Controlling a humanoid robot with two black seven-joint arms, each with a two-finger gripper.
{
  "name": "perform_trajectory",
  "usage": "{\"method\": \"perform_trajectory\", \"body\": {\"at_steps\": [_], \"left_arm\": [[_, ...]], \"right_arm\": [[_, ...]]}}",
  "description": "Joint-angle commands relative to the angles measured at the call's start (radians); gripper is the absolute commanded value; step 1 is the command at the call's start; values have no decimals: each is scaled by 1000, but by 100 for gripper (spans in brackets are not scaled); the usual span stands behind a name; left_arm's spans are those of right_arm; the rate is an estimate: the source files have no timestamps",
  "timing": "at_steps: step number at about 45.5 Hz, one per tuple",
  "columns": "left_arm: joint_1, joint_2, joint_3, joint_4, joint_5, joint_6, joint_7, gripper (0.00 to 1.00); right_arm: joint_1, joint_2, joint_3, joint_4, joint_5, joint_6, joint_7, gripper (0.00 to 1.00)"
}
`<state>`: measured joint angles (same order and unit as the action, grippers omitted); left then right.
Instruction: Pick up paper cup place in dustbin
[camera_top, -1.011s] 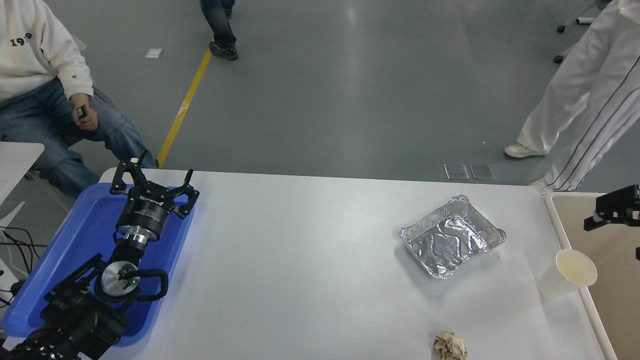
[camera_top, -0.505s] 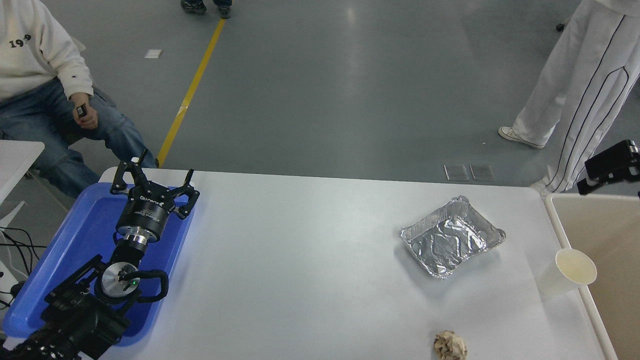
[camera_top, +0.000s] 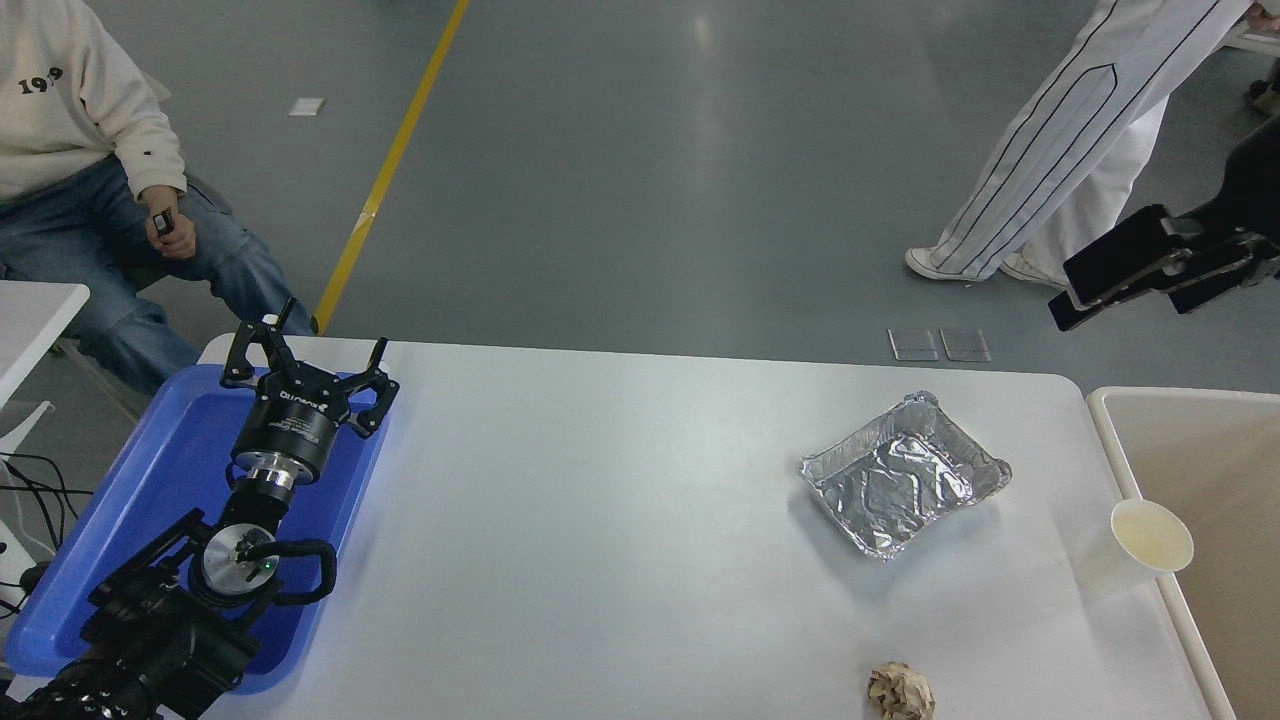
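The paper cup (camera_top: 1140, 552), white with a pale cream inside, stands upright at the table's right edge, right beside the dustbin's off-white rim (camera_top: 1102, 425). The dustbin's beige inside runs off the picture's right side. My right gripper (camera_top: 1120, 275) hangs high at the upper right, over the floor beyond the table's far right corner, well away from the cup and holding nothing. My left gripper (camera_top: 305, 365) is parked open over the blue tray at the lower left.
A crinkled foil tray (camera_top: 903, 475) lies left of the cup. A crumpled brown paper ball (camera_top: 900, 692) sits near the front edge. The blue tray (camera_top: 150, 470) is at the left. One person sits at the far left; another walks past at the upper right.
My right gripper has risen from over the dustbin and moved up and left, further into view. The person in white trousers has stepped to the left. The cup has not moved.
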<state>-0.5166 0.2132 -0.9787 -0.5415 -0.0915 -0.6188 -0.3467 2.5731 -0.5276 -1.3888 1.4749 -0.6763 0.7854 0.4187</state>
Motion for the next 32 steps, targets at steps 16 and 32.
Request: {"method": "perform_trajectory", "body": {"at_steps": [16,32], "left_arm": [[0,0,0,0,-1,-1,0,100],[0,0,0,0,-1,-1,0,100]], "right_arm": [[12,31,-196,-7,256,0,-12,100],[-5,35,-194,-7,225,0,-212,100]]}}
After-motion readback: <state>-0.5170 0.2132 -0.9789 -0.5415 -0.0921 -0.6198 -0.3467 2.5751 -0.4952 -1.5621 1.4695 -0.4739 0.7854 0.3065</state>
